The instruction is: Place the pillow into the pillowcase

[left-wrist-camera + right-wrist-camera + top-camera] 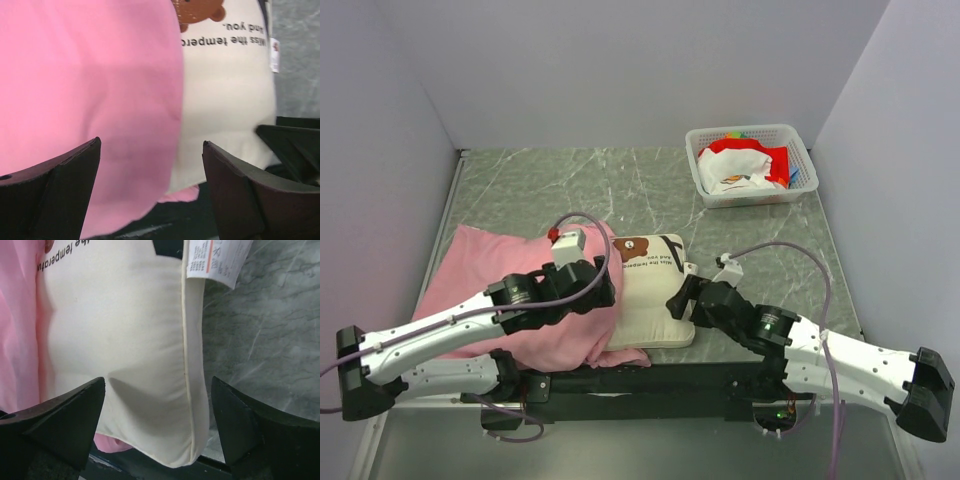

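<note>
Insertion looked only partly done: the pillow lay flat on the desk near its middle, its left side covered by the pillowcase, while the right part, with the brown bear face and dark lettering, sat bare. A strip of pink also showed beneath the pillow's near edge, so I judged the cushion to be between the two layers of the sack's mouth rather than merely overlapped. Most of the pillowcase spread left of it, rumpled and slack. What was left, by that reading, was to draw the pink cloth rightward over the exposed part, or push the cushion deeper. The left end effector hung over the seam where pink met cream, jaws spread wide and gripping nothing. The right end effector straddled the pillow's right near corner, likewise wide apart, with nothing clamped. The pillow read as plump and yielding, a smooth cream weave with a piped seam and a printed care label at its right edge; the pillowcase looked thin, soft and matte. The desk was grey veined stone-pattern, and a white lattice plastic basket of red and white cloth stood at the far right.
</note>
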`<action>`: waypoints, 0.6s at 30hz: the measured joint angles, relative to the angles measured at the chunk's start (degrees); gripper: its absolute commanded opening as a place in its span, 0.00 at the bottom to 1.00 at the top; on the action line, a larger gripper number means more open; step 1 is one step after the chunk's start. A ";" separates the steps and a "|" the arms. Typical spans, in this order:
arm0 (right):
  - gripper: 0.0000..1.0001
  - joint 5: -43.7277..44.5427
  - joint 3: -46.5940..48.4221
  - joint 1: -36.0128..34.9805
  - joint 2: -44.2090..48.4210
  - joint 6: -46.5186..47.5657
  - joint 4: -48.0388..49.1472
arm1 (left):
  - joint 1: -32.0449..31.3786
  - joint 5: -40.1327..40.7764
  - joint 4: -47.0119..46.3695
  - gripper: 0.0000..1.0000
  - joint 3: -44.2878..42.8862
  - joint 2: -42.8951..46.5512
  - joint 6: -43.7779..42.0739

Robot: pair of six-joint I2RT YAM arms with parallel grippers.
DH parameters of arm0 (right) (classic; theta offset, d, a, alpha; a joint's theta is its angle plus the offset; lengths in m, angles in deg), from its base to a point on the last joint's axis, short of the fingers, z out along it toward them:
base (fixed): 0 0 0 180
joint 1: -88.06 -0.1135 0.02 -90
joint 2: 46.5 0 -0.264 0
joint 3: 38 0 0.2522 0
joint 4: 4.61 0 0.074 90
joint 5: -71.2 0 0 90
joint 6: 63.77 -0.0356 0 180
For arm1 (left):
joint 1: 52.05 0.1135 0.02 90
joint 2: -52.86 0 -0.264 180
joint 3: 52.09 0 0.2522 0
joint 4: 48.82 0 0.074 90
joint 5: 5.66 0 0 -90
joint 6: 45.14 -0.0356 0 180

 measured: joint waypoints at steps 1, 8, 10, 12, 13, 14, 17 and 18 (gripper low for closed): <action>0.94 -0.24 -0.13 0.83 0.44 0.44 -0.02 | 1.07 -0.20 -0.28 0.86 0.00 -0.94 -1.11; 0.96 -9.11 -1.68 13.00 -1.22 7.78 6.47 | 2.45 -1.77 -1.38 0.69 -4.48 -14.67 -8.52; 0.95 -12.04 -1.66 14.05 -3.74 10.03 9.42 | 3.04 -1.73 -1.97 0.54 -6.03 -18.97 -9.99; 0.93 -14.86 -1.55 14.05 -6.75 11.54 12.20 | 3.96 -1.62 -2.47 0.27 -6.34 -21.79 -11.32; 0.86 -16.04 -1.38 14.05 -8.26 12.11 13.46 | 4.33 -1.60 -2.40 0.19 -6.34 -22.51 -11.78; 0.78 -17.07 -1.22 13.94 -9.64 12.44 14.64 | 4.79 -1.70 -2.43 0.10 -6.34 -23.17 -12.79; 0.18 -18.69 -0.92 13.09 -12.28 13.00 17.25 | 5.64 -3.06 -2.49 0.01 -7.72 -24.63 -15.65; 0.11 -18.18 -0.87 12.17 -12.44 12.94 17.49 | 5.60 -4.04 -2.54 0.01 -8.92 -25.29 -17.27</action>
